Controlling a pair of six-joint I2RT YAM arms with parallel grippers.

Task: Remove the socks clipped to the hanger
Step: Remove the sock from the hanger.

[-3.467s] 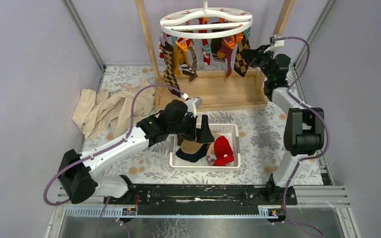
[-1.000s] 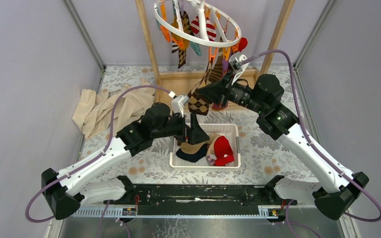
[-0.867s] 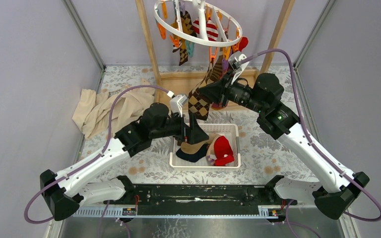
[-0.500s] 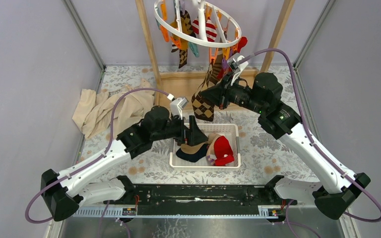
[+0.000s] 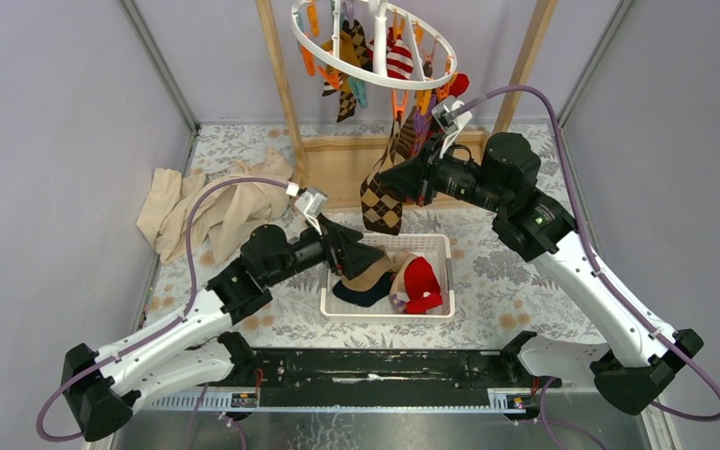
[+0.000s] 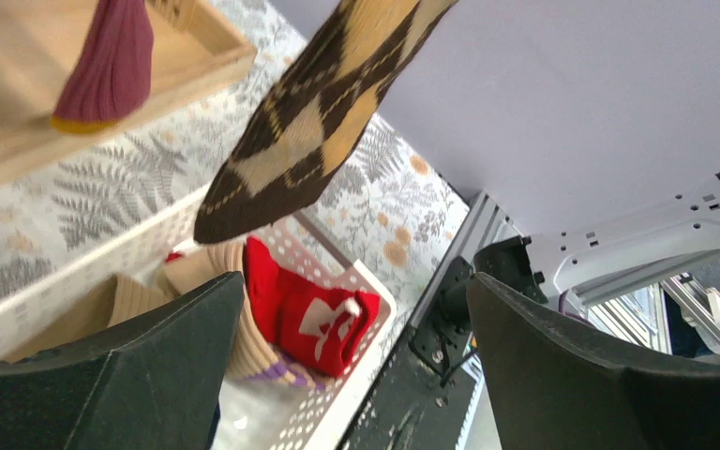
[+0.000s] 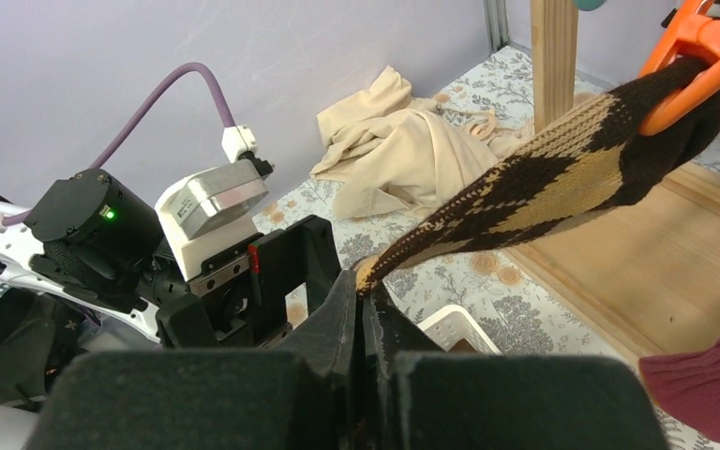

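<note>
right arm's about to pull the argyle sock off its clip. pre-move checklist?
1. Grip: right gripper shut on the argyle sock: ok.
2. Release: sock free of the orange clip: not ok, the clip bites its toe.
3. Tension: sock taut between jaws and clip: ok.
4. Level: hanger hanging flat: not ok, the ring is tilted.
5. Clearance: left gripper open and off the sock: ok, it sits below, over the basket.
6. Drop zone: basket directly under the sock: cannot tell, the cuff hangs near its far rim.

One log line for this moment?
right tool: shut on brown argyle knit sock | orange plastic clip: on sock | left tool: open, empty
</note>
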